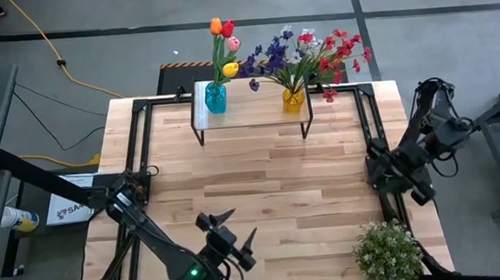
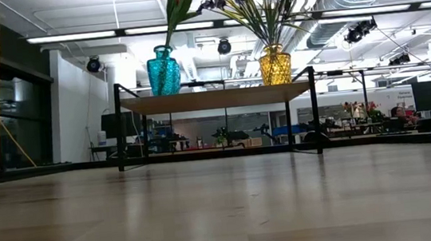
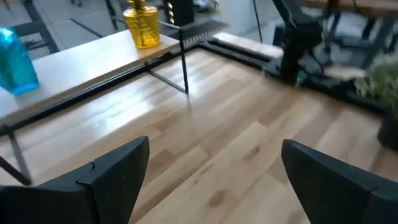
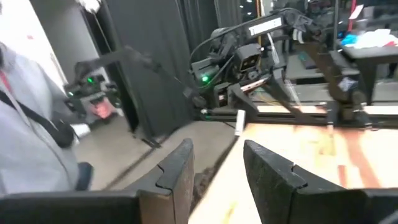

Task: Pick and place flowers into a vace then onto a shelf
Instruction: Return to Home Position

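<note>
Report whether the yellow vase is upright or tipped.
Upright: the yellow glass vase stands base-down on the low wood-topped shelf, flower stems rising.

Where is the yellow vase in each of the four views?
High view: yellow vase at top centre, on the shelf's right end.
Low view: yellow vase upper centre-right, on the shelf.
Left wrist view: yellow vase on the shelf's far end.
Right wrist view: not in it.
Shared landmark: the blue vase.
</note>
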